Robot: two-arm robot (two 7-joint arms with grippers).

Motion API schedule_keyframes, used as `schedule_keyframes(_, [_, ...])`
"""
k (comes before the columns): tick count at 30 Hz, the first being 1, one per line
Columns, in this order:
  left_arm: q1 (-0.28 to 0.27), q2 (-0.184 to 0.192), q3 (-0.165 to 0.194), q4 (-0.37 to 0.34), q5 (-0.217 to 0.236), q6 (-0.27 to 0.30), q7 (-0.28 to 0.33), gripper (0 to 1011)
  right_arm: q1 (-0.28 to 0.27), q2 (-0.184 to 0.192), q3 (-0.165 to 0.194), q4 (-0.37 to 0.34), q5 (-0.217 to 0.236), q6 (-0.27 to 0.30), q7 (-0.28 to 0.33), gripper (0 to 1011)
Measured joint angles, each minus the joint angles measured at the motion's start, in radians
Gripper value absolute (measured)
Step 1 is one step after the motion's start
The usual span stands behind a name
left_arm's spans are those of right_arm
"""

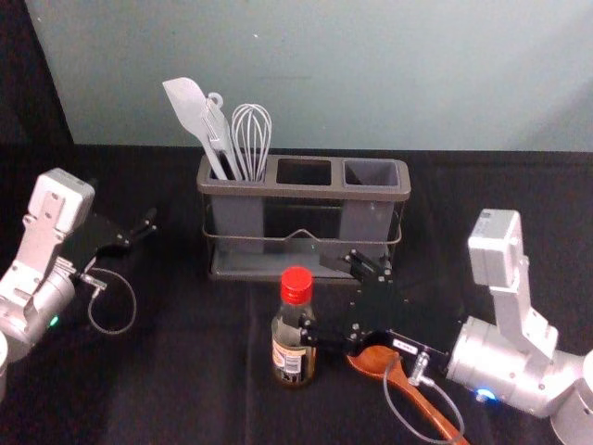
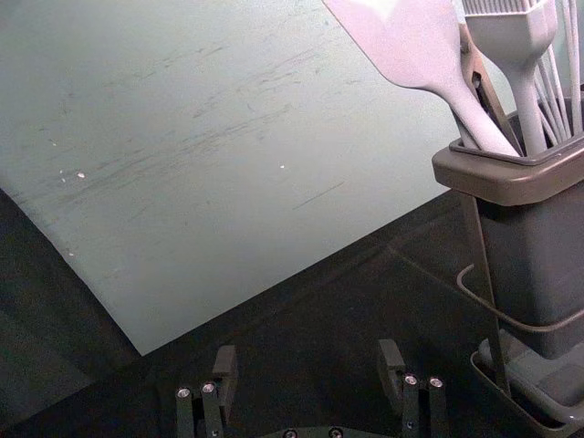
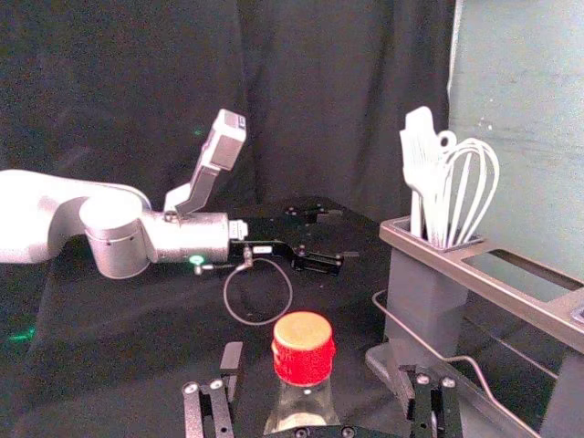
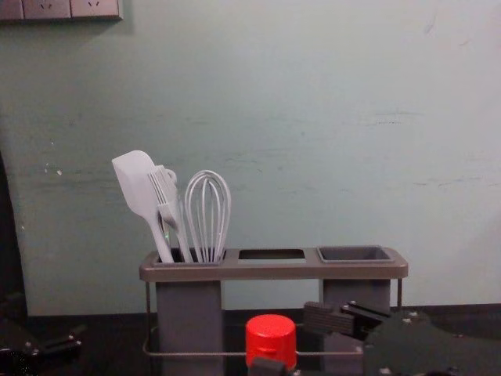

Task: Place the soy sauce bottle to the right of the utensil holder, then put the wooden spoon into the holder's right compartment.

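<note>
Wooden spoon [image 1: 429, 408] cropped in head view, bottle [image 4: 271, 338] in chest view

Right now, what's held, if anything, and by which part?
Nothing is held: the left end effector and right end effector are open, the bottle ungripped.

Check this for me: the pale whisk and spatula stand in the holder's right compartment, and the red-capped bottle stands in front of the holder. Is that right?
Not quite: the head view shows the pale whisk and spatula in the left compartment, not the right. The red-capped bottle does stand in front of the holder.
</note>
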Motion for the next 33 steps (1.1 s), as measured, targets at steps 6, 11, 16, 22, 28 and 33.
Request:
schedule_keyframes(6, [0.0, 0.0, 0.0, 0.0, 0.0, 0.0, 0.0, 1005, 0.033, -0.024, -0.02, 0.024, 0.003, 0.032, -0.001, 1002])
schedule_keyframes(11, [0.0, 0.0, 0.0, 0.0, 0.0, 0.0, 0.0, 1005, 0.055, -0.037, -0.039, 0.039, -0.001, 0.046, -0.003, 1002])
schedule_keyframes(16, [0.0, 0.0, 0.0, 0.0, 0.0, 0.0, 0.0, 1005, 0.068, -0.047, -0.053, 0.046, -0.019, 0.049, -0.016, 1002])
schedule_keyframes(22, [0.0, 0.0, 0.0, 0.0, 0.0, 0.0, 0.0, 1005, 0.066, -0.045, -0.051, 0.045, -0.018, 0.048, -0.016, 1002])
schedule_keyframes(28, [0.0, 0.0, 0.0, 0.0, 0.0, 0.0, 0.0, 1005, 0.064, -0.043, -0.049, 0.044, -0.017, 0.047, -0.015, 998])
schedule_keyframes(33, [0.0, 0.0, 0.0, 0.0, 0.0, 0.0, 0.0, 1005, 0.063, -0.043, -0.048, 0.043, -0.016, 0.047, -0.014, 906])
